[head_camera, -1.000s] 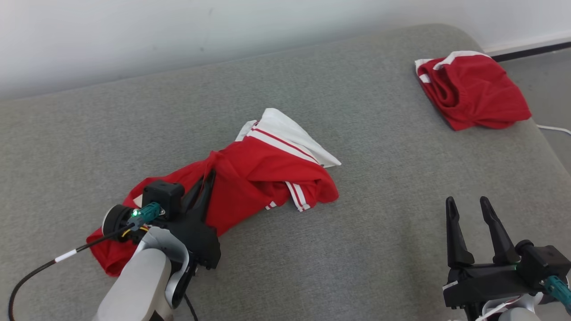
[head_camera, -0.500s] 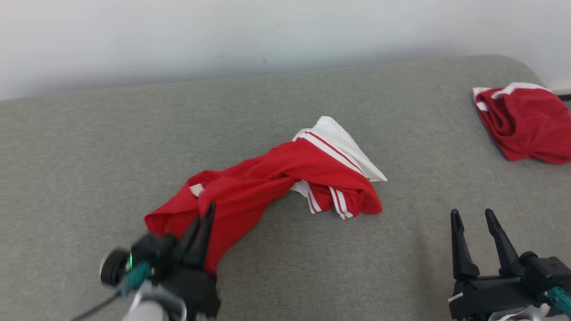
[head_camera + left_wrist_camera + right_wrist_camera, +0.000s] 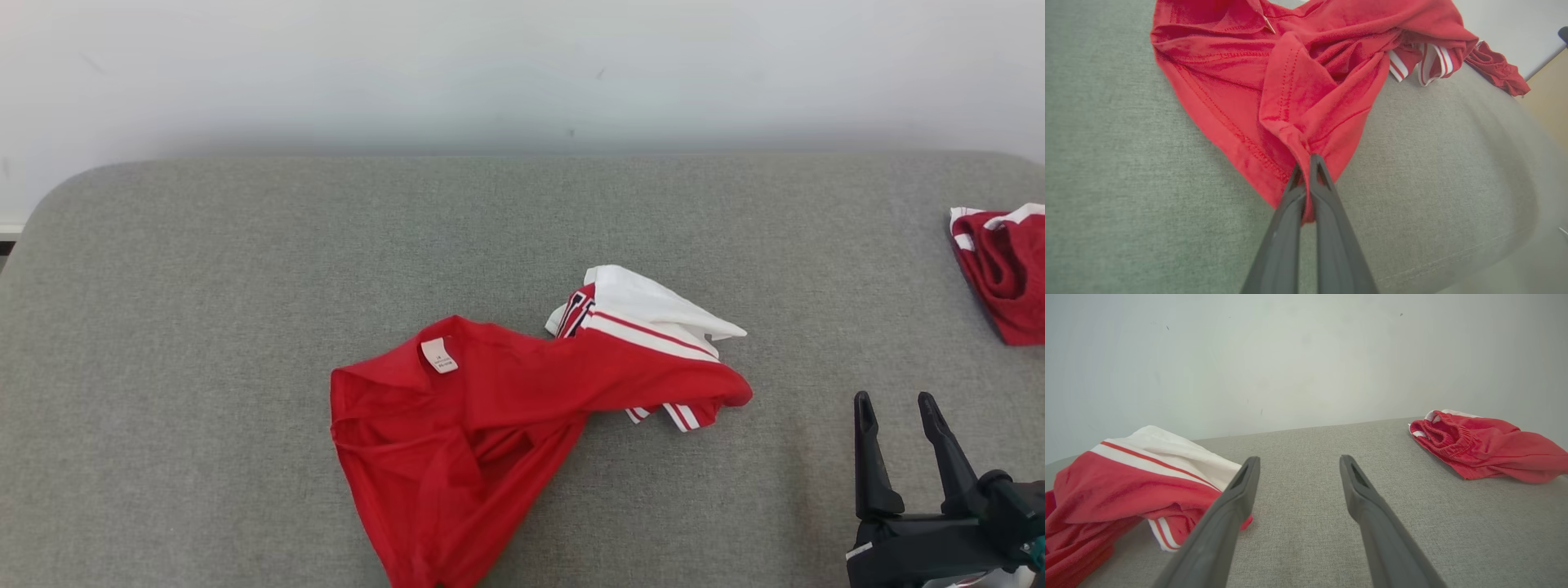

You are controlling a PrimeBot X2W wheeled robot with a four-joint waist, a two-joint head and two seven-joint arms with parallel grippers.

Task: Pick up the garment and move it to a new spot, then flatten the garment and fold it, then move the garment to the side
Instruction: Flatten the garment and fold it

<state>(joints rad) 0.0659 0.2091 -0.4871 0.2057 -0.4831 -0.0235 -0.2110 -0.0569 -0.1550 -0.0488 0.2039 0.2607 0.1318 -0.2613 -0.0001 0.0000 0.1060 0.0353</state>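
On grey padding (image 3: 204, 327) — left pincer (image 3: 1307, 162) grips the garment (image 3: 1306, 81).

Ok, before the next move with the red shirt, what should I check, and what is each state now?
1. Left end effector shut on the red shirt: ok.
2. Right end effector open, holding nothing: ok.
3. Shirt lying flat: not ok, bunched and twisted.
4. Second red garment apart from the shirt, on the grey surface: ok.
5. Cloth layers in the grip: cannot tell.
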